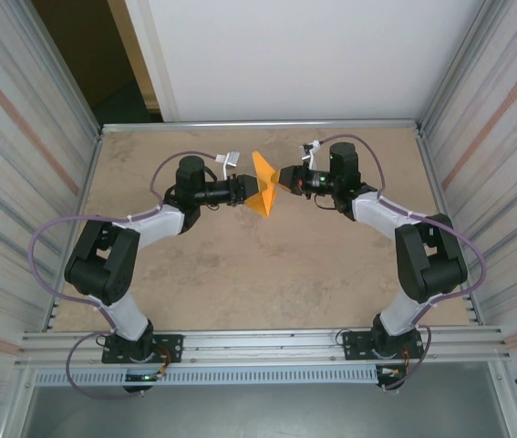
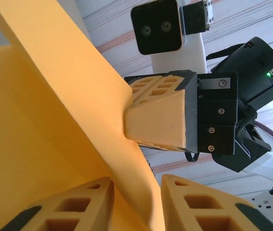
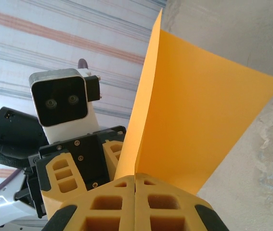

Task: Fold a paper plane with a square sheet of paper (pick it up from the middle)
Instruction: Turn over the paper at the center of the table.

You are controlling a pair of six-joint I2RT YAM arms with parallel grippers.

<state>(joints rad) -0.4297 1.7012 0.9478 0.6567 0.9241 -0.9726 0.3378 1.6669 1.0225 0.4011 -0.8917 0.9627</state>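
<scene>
Right gripper (image 3: 135,182): nearest the lens in its own wrist view; pads pressed together on the sheet's edge at 6 o'clock.
Square sheet of paper (image 3: 194,120): orange, bent into a V, held off the table (image 1: 240,283) between both grippers, toward 12 o'clock in the top view.
Left gripper (image 2: 136,186): jaws apart, sheet passing between them, not clamped.
Handling: judged very light, limp, easily creased or torn.
Hold: pinch flat beside the crease, not at the corners.

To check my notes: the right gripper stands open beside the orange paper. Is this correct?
No. The right gripper is shut on the orange paper, pinching its edge, not open beside it; the right wrist view shows this.
</scene>
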